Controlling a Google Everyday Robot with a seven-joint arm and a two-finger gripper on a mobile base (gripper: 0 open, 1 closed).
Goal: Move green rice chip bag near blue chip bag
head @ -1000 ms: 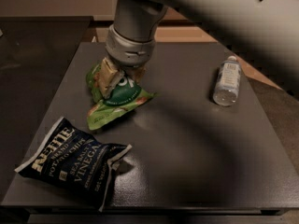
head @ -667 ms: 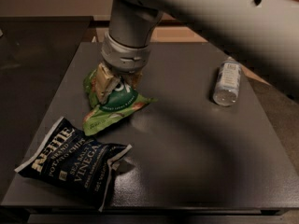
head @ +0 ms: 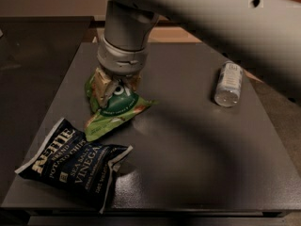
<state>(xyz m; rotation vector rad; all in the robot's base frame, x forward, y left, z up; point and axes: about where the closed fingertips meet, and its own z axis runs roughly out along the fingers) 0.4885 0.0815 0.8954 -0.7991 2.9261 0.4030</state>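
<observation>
The green rice chip bag (head: 115, 111) is a small bright green pouch with a dark green round label. It lies left of the table's middle, its lower corner close to the blue chip bag. The blue chip bag (head: 70, 163) is dark navy with white "KETTLE" lettering and lies flat at the front left of the table. My gripper (head: 114, 87) comes down from above and is opening at the upper end of the green rice chip bag. Its tan fingers (head: 101, 89) are letting go of the pouch.
A clear plastic water bottle (head: 228, 84) lies on the right side of the dark table (head: 197, 164). My large grey arm (head: 211, 13) crosses the top of the view. The table's front edge runs just below the blue bag.
My gripper has moved the green rice chip bag to the left and forward, closer to the blue chip bag. The blue bag and the bottle have not moved.
</observation>
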